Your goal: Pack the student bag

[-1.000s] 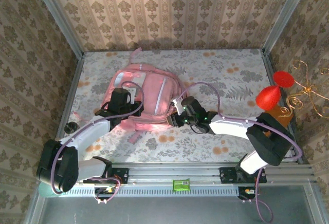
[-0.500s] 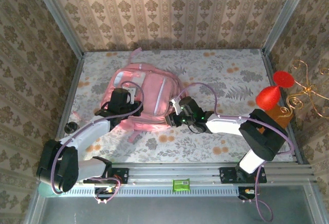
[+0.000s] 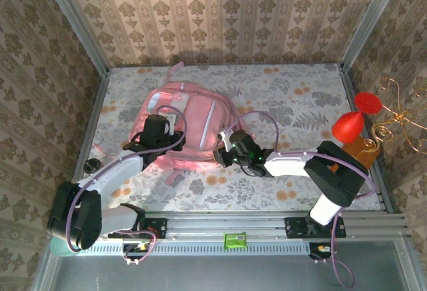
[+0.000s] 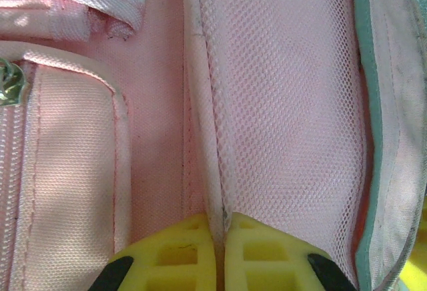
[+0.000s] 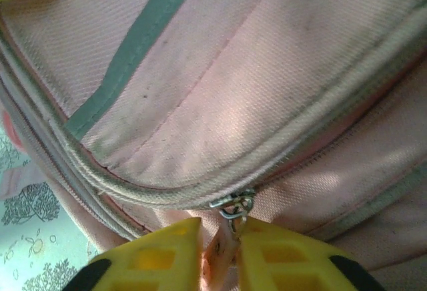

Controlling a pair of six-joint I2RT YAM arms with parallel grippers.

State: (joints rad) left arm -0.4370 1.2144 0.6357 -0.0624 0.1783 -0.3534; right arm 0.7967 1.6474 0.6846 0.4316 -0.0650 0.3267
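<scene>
Student bag [image 3: 193,114]: big soft pink backpack lying flat on the floral table [image 3: 300,104], at about 10 o'clock from table centre, with its top loop toward 12 o'clock. It has pale grey-white strips down the front, pink straps, and a mesh side panel [image 4: 287,104].

Left gripper [image 4: 219,241]: on the bag's 8 o'clock side. The yellow fingers are pressed together, pinching the seam edge of the mesh panel.

Right gripper [image 5: 220,251]: at the bag's 4 o'clock edge. Its jaws are nearly together, closing around the pink zipper pull tab [image 5: 217,256], which hangs from a metal slider [image 5: 233,207].

Up close the fabric is woven pink and a bit grubby, with corded piping along the zip line and a grey-green stripe [image 5: 143,37] toward 11 o'clock.
</scene>
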